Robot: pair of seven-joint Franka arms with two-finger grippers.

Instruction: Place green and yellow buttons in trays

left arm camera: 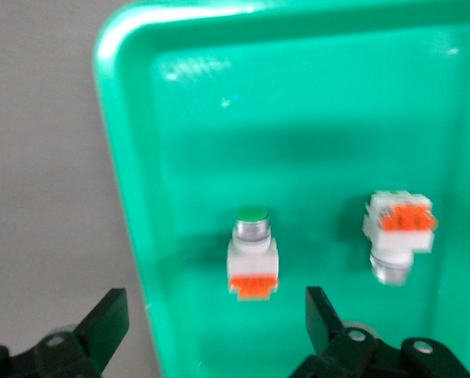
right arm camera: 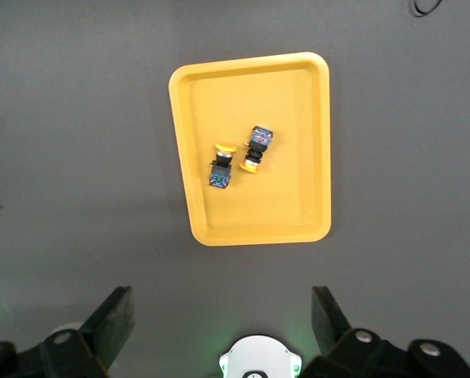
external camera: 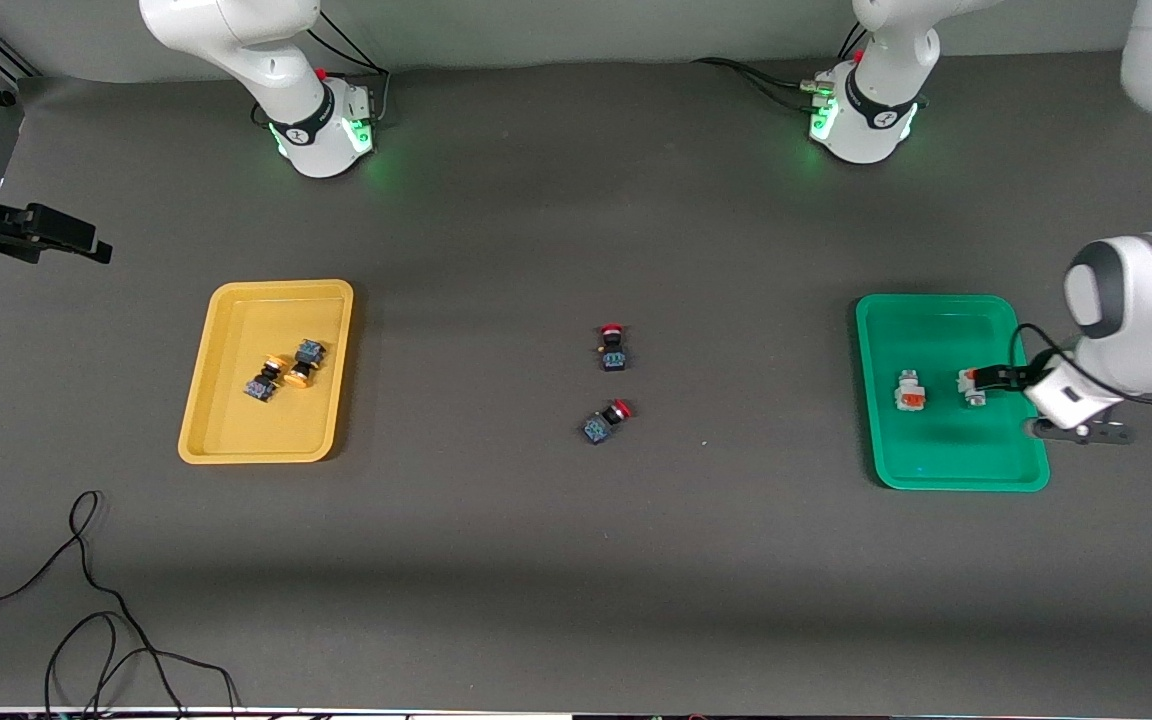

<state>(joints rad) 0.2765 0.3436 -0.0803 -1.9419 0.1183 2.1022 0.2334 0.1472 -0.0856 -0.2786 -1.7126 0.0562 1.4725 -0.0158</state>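
The left gripper (left arm camera: 215, 327), jaws wide and empty, hangs over the green tray (external camera: 936, 320). The right gripper (right arm camera: 223, 327), jaws equally wide and empty, waits high above the yellow tray (right arm camera: 305, 87).

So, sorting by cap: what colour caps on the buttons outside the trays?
Red, clearest in the front view.

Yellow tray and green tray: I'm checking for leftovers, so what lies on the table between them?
Two red-capped buttons, seen in the front view, lie on the table between the yellow tray and the green tray.
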